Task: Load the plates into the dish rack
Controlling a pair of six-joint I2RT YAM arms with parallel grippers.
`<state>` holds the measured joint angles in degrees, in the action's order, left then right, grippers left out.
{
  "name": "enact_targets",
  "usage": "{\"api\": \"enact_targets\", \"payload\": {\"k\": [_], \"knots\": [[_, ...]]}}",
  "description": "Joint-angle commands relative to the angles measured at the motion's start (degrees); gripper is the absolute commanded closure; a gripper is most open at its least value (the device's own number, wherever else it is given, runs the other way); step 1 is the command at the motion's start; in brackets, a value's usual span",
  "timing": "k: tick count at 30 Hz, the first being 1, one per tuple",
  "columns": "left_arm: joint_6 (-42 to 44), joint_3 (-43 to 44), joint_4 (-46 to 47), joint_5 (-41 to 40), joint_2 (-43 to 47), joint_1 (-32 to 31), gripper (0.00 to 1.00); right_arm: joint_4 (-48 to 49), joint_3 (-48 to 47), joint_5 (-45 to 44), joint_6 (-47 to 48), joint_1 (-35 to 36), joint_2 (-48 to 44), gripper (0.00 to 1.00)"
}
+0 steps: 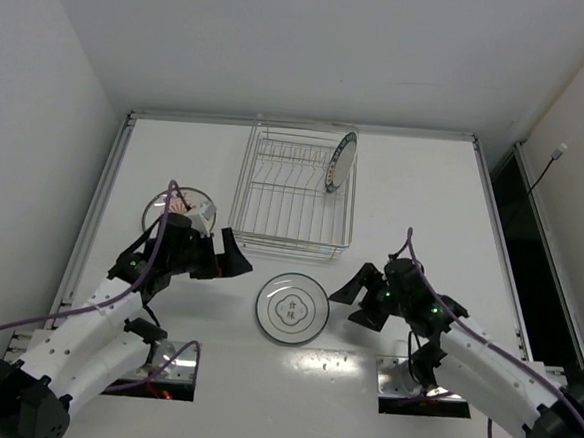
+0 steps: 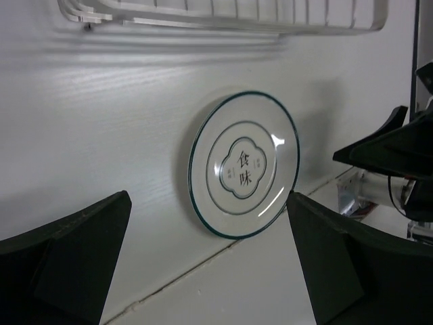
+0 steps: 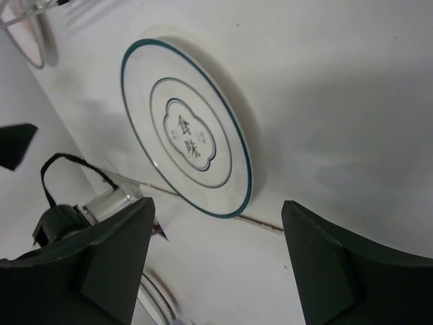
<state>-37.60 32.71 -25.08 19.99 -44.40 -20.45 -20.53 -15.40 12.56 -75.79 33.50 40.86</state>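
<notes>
The thin-rimmed plate with the centre flower outline (image 1: 292,307) lies flat on the table between my two grippers; it also shows in the left wrist view (image 2: 243,164) and the right wrist view (image 3: 186,128). My left gripper (image 1: 231,260) (image 2: 210,271) is open and empty, just left of it. My right gripper (image 1: 348,308) (image 3: 216,264) is open and empty, just right of it. The dark patterned-rim plate (image 1: 341,162) stands upright in the right side of the dish rack (image 1: 294,194) (image 2: 223,17). The orange-centred plate (image 1: 172,209) (image 3: 30,34) lies flat at left, partly hidden by my left arm.
The rack stands at the back centre, its near edge just beyond the flat plate. A metal rail (image 1: 101,201) borders the table's left side, and a dark gap (image 1: 531,246) runs along the right. Two metal base plates (image 1: 166,371) (image 1: 411,383) sit at the near edge.
</notes>
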Motion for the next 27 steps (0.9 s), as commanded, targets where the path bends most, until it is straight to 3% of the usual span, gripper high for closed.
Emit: {"api": "enact_targets", "payload": {"k": [1, 8, 14, 19, 25, 27], "knots": [[-5.1, -3.2, 0.5, 0.7, -0.5, -2.7, 0.00, 6.0, -1.5, -1.3, -3.5, 1.9, 7.5, 0.28], [-9.9, -4.1, -0.1, -1.3, -11.4, -12.4, 0.00, 3.6, -13.0, -2.4, 3.4, 7.2, 24.3, 0.39], [-10.9, -5.8, 9.9, 3.3, -18.5, -16.9, 0.04, 3.0, -13.5, -3.5, 3.4, 7.8, 24.2, 0.43], [-9.2, -5.2, 11.8, 6.1, -23.3, -16.9, 0.05, 2.4, -13.5, -3.5, 3.4, 7.8, 24.2, 0.46], [-8.5, -4.6, 15.5, 10.1, -29.4, -18.7, 0.22, 2.4, -13.0, -4.0, 2.2, 7.8, 23.1, 0.46], [-7.8, -4.0, 16.4, 12.0, -30.8, -18.8, 0.33, 1.9, -13.0, -4.0, 2.2, 7.8, 21.8, 0.46]]}}
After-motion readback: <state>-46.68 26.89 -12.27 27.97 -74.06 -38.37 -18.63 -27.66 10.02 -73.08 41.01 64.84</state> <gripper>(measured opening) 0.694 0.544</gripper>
